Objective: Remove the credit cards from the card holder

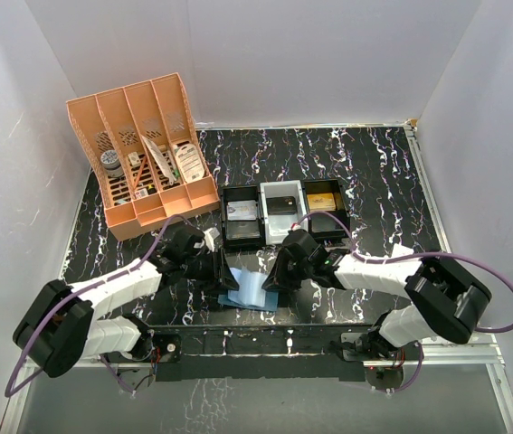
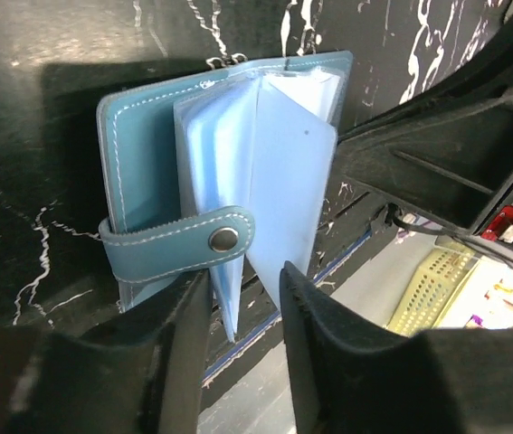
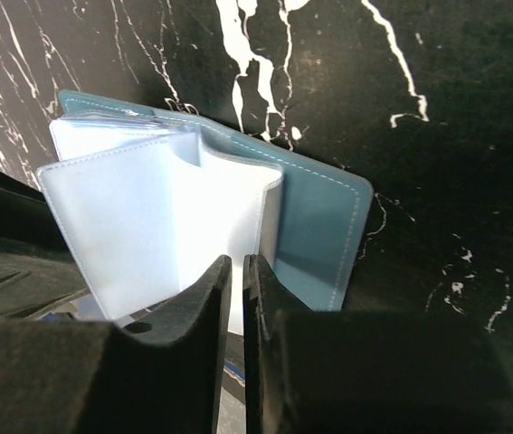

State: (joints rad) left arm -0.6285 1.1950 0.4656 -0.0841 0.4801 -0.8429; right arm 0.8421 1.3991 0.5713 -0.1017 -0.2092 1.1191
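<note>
Between the two tools, on the black marbled table point(image 3: 437, 108), a teal holder point(image 2: 147, 163) is lying open with its pale blue leaves point(image 3: 120, 217) fanning upward. The left tool point(image 2: 245, 307) is standing released, its fingers point(image 2: 179, 353) apart, with the lower edge of one leaf hanging in the gap and the snap strap point(image 2: 175, 240) lying just ahead of one finger. The right tool point(image 3: 236, 289) is facing it from the opposite side, its fingers nearly meeting and pinching the edge of a pale leaf, which is bending up from the teal cover just ahead. Whether the pockets are holding cards cannot be told. Beyond both tools, three trays point(image 1: 242, 237) are sitting side by side, two black and one white, each holding something flat. Further beyond the left tool, an orange rack point(image 1: 84, 127) is standing.
</note>
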